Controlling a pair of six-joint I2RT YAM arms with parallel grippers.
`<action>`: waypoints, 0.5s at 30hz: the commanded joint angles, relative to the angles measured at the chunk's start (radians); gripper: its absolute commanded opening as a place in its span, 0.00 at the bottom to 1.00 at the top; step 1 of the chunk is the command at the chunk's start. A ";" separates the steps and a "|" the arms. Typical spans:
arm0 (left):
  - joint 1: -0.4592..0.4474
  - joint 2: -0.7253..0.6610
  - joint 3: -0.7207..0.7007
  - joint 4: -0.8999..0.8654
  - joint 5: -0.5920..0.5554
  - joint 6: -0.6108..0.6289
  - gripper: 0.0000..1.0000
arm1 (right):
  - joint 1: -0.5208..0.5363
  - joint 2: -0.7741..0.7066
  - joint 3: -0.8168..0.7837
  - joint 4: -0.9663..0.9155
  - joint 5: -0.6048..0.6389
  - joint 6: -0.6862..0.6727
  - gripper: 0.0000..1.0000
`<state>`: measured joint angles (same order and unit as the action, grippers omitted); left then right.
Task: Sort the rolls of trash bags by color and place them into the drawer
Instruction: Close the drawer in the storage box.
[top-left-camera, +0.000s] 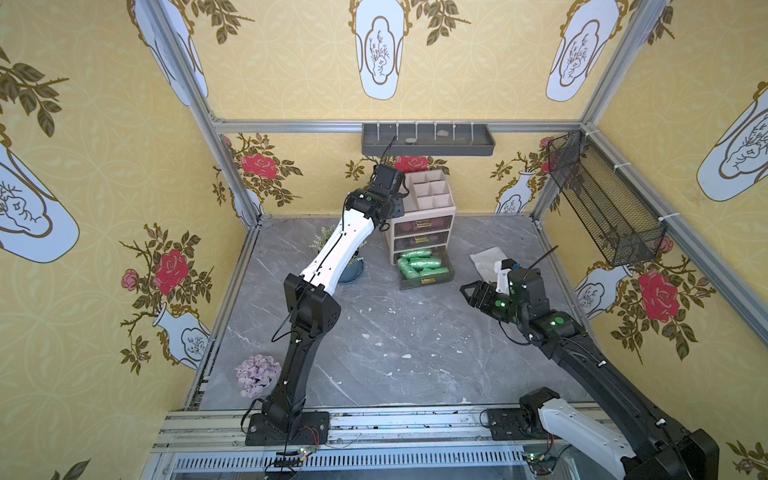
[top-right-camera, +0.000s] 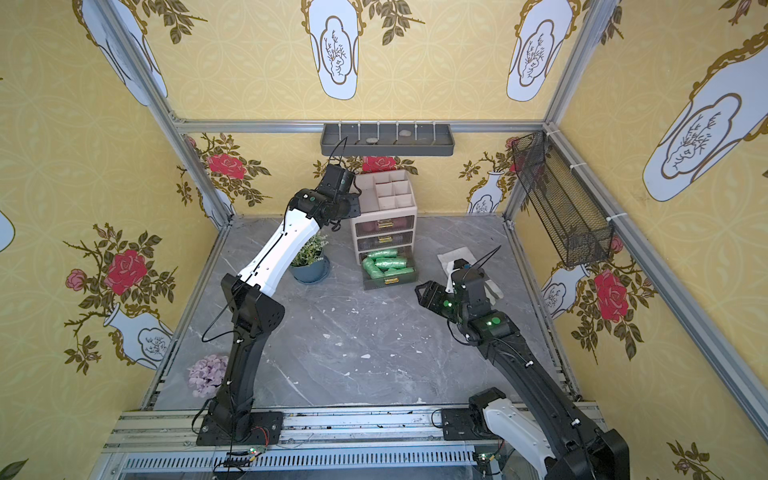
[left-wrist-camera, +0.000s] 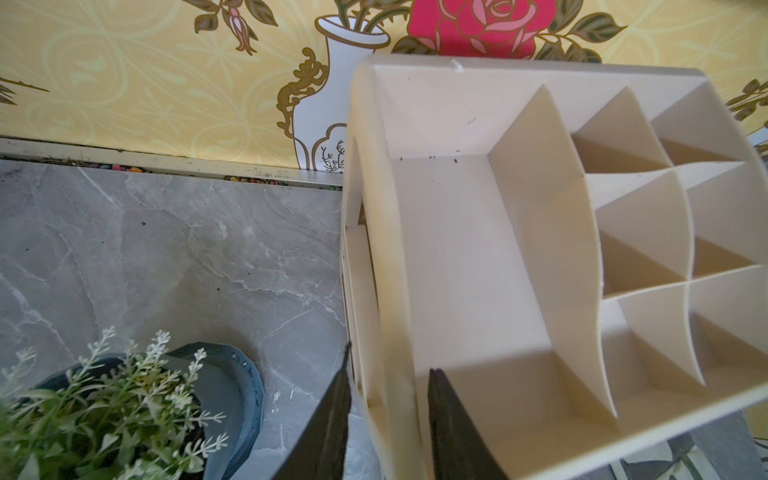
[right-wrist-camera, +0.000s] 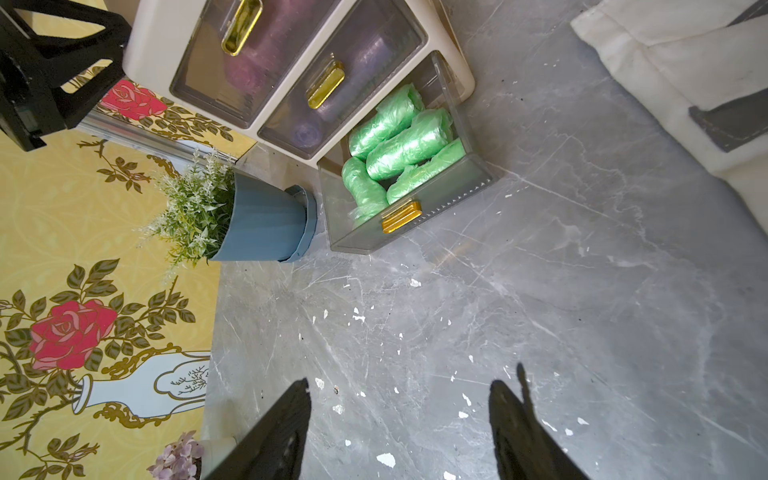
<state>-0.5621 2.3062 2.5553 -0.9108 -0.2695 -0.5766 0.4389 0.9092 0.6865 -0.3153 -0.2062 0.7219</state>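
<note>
I'm looking over a grey marble tabletop flecked with white, boxed in by yellow rose wallpaper. The green rolls are lying in the open bottom drawer of the organizer. The left gripper is closing around the organizer's side wall, and the right gripper is hovering over the marble, spread and empty.

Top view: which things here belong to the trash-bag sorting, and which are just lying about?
Job: green rolls in the open bottom drawer; drawer unit; pink rolls and lilac rolls, dim inside the unit in the right wrist view.

Lying about: potted plant; lilac flower cluster; white cloth; wall tray; mesh basket.
</note>
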 joint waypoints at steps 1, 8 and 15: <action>-0.002 0.021 -0.002 0.043 -0.023 -0.008 0.30 | 0.001 -0.017 -0.039 0.099 -0.006 0.058 0.68; -0.008 0.021 -0.009 0.049 -0.051 -0.005 0.26 | 0.004 -0.027 -0.184 0.293 0.016 0.210 0.62; -0.010 -0.004 -0.058 0.057 -0.049 -0.031 0.18 | 0.029 0.132 -0.239 0.502 0.062 0.339 0.54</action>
<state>-0.5705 2.3039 2.5072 -0.8505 -0.3061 -0.6003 0.4564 0.9913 0.4480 0.0238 -0.1864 0.9836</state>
